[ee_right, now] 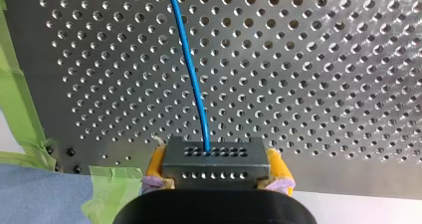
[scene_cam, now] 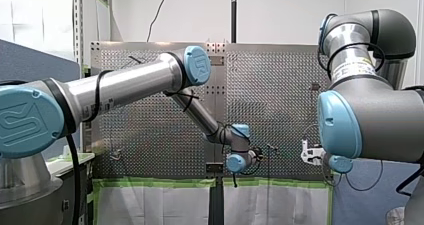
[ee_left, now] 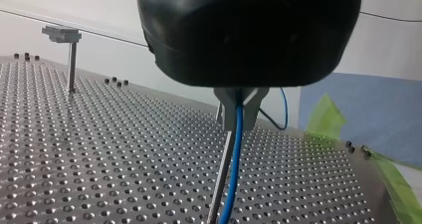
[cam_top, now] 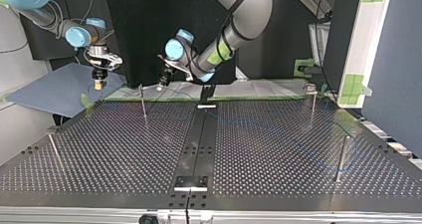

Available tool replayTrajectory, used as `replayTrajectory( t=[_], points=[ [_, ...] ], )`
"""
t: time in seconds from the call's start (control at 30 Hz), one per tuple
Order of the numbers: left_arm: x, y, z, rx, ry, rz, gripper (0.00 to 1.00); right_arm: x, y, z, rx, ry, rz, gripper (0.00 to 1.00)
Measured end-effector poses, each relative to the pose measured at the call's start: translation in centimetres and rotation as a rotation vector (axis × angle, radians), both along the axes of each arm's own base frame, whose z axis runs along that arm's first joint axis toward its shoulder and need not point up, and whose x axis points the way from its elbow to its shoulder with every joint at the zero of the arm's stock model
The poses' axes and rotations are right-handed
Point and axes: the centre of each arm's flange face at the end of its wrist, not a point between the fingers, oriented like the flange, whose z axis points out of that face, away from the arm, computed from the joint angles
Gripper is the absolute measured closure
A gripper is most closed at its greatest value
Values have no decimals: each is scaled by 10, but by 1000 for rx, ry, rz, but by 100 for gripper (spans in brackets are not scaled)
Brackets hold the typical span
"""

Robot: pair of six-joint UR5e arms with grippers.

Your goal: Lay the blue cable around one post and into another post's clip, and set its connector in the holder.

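**Right gripper.** In the right wrist view my right gripper [ee_right: 214, 178] is clamped on the dark connector [ee_right: 213, 157], with yellow pads [ee_right: 155, 167] pressed to both of its ends. The blue cable [ee_right: 191, 69] leaves the connector's top face and runs ahead over the perforated table [ee_right: 323, 84]. The connector sits at the table's edge, just beside green tape [ee_right: 20, 99]. In the top view this gripper [cam_top: 99, 82] hangs beyond the table's far edge, over a blue-grey board [cam_top: 54, 89].

**Left gripper.** In the left wrist view the metal fingers of my left gripper [ee_left: 239, 109] are drawn in close about the blue cable [ee_left: 234, 169], which passes down between them. A thin post [ee_left: 223, 169] stands just beside the cable; whether they touch cannot be told. In the top view this gripper [cam_top: 162, 82] is at the far edge, near that post [cam_top: 144, 104].

**Room.** A clip-topped post [ee_left: 69, 59] stands well apart, near the plate's edge. In the top view three further posts [cam_top: 54, 152] [cam_top: 312, 107] [cam_top: 342, 157] stand towards the sides, with wide plate between them.
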Motion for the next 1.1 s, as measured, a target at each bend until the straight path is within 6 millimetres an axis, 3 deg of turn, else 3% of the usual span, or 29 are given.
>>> replayTrajectory(
  t=[0.63,0.67,0.7,0.77,0.8,0.87,0.9,0.97,1.0,1.07,1.1],
  points=[
    [6,2,1,0,-3,-24,100,2,-3,3,-13,0,10,100],
    [6,2,1,0,-4,-25,89,3,-3,3,-13,-1,10,100],
    [6,2,1,1,-4,-25,89,3,-3,3,-13,-1,11,100],
    [6,2,1,3,-6,-25,71,3,-3,3,-13,-2,12,100],
    [6,2,1,4,-6,-25,71,3,-3,3,-13,-2,12,100],
    [6,2,1,5,-5,-26,55,4,-3,3,-13,-3,12,100],
    [6,2,1,5,-4,-27,55,4,-3,2,-12,-3,12,100],
    [6,2,1,7,0,-31,33,4,-3,2,-12,-4,12,100],
    [6,2,1,6,3,-35,33,4,-3,2,-11,-4,13,100],
    [5,3,1,6,10,-46,13,4,-3,2,-11,-4,13,100],
    [5,2,0,7,13,-53,13,4,-3,2,-10,-4,12,100]
  ],
)
